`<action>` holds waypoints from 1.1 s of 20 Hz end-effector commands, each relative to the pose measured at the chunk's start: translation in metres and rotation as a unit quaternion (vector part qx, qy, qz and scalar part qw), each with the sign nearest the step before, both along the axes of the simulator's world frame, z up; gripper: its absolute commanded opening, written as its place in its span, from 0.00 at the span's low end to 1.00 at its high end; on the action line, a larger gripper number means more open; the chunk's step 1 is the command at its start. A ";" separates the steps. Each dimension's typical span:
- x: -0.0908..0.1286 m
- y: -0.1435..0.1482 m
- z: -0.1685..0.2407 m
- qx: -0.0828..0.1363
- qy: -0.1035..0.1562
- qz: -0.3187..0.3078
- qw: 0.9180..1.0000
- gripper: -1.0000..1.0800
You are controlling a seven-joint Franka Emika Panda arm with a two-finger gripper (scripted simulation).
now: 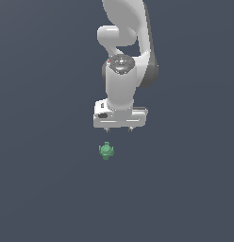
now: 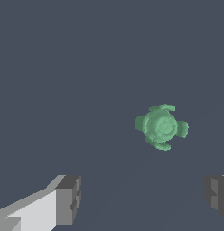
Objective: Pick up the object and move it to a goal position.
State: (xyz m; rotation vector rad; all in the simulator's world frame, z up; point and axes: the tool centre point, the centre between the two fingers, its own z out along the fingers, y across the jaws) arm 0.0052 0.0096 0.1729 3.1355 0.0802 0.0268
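I had the gripper (image 1: 119,128) spread wide with nothing between its fingers (image 2: 68,198). The small green cross-shaped knob (image 1: 106,151) lay on the dark grey floor (image 1: 43,189), apart from the fingertips and outside their gap, untouched.

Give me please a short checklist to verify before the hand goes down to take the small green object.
1. Hand open: ok, fingers stand wide apart.
2. Hand empty: ok, nothing between the fingers.
3. Green object free: ok, it lies alone on the dark surface, untouched.
4. Object centred between the fingers: not ok, in the wrist view it lies outside the gap.
5. Path clear: ok, nothing else is near it.
6. Goal position known: cannot tell, no marker shows.
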 end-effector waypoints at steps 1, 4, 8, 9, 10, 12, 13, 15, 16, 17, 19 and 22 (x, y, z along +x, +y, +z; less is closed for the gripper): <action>0.000 0.000 0.000 0.000 0.000 0.000 1.000 0.96; 0.001 0.003 0.002 -0.001 -0.003 0.003 1.000 0.96; 0.005 0.016 0.008 -0.005 -0.013 0.015 1.000 0.96; 0.006 0.019 0.010 -0.006 -0.015 0.017 1.000 0.96; 0.007 0.020 0.011 -0.006 -0.017 0.018 1.000 0.96; 0.007 0.021 0.011 -0.006 -0.017 0.018 1.000 0.96; 0.006 0.020 0.011 -0.006 -0.017 0.018 1.000 0.96; 0.007 0.019 0.010 -0.006 -0.016 0.020 1.000 0.96; 0.007 0.018 0.009 -0.006 -0.016 0.022 1.000 0.96; 0.007 0.018 0.008 -0.006 -0.016 0.025 1.000 0.96; 0.008 0.016 0.006 -0.007 -0.015 0.032 0.999 0.96; 0.010 0.012 0.002 -0.007 -0.014 0.047 0.999 0.96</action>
